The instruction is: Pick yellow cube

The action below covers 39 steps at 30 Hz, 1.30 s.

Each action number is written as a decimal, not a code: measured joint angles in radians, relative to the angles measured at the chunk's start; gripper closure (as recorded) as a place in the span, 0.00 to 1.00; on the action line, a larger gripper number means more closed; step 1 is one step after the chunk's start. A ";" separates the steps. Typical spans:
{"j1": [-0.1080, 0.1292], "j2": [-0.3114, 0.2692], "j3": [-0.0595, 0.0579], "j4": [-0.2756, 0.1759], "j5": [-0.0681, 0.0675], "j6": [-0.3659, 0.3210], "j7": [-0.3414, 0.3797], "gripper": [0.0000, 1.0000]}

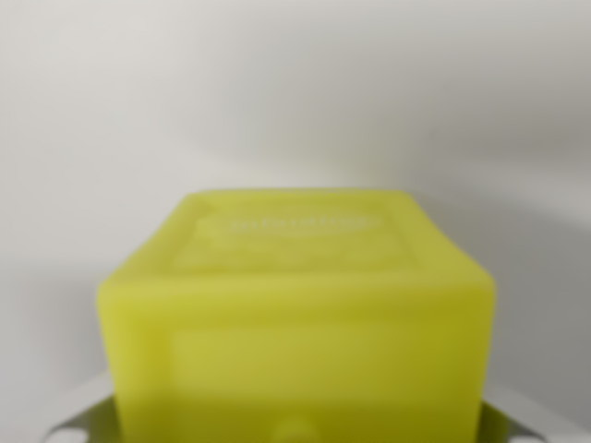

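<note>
While the wrist camera looks closely at it, the yellow cube (pixel 295 314) fills the lower middle, blurred, smooth and plastic-like, with rounded edges and a recessed top panel. Pale metal-looking gripper (pixel 295 434) parts flank its bottom corners; perhaps they clamp it, I cannot tell.

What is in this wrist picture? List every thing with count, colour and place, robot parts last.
yellow cube: one, yellow-green, blurred, filling the lower middle, cut off by the bottom edge; faint raised lettering on its top face, unreadable.
surface: one, plain pale grey-white, behind and around the cube.
fingers: pale grey parts at the lower corners beside the cube, one on the wrist view's left, one on its right; whether they press on the cube cannot be told.
</note>
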 joint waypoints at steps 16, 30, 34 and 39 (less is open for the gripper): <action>-0.005 -0.145 0.000 -0.034 -0.019 -0.111 0.015 1.00; -0.006 -0.269 0.001 -0.052 -0.024 -0.217 0.018 1.00; -0.007 -0.303 0.001 -0.054 -0.025 -0.249 0.019 1.00; -0.007 -0.345 0.001 -0.056 -0.026 -0.289 0.020 1.00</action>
